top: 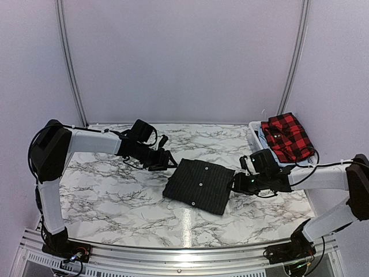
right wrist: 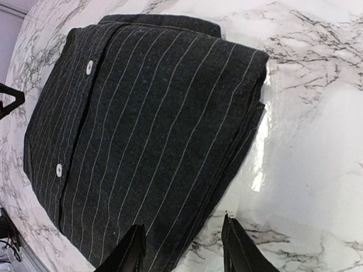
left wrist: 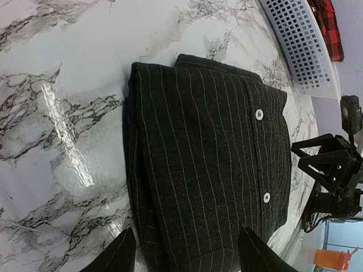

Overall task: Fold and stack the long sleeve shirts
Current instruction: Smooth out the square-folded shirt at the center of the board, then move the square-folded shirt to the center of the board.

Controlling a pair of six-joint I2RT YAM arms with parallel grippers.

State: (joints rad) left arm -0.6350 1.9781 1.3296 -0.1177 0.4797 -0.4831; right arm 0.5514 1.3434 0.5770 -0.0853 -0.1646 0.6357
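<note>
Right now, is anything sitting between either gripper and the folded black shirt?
Nothing visible. The left gripper and right gripper flank the black shirt with jaws apart, and only bare marble table shows beside it. The red checked shirt lies on the basket, out of the way.

Two tabletop robot arms: the left arm (top: 92,140) and the right arm (top: 320,176) wear smooth white shells over their long links, with bulky matte black housings at the joints. Thin black cables (top: 154,136) loop beside the wrists. The black bases (top: 68,249) show tiny coloured lights. The left gripper (top: 168,159) and the right gripper (top: 235,183) end in pointed black fingers (left wrist: 120,256).
</note>
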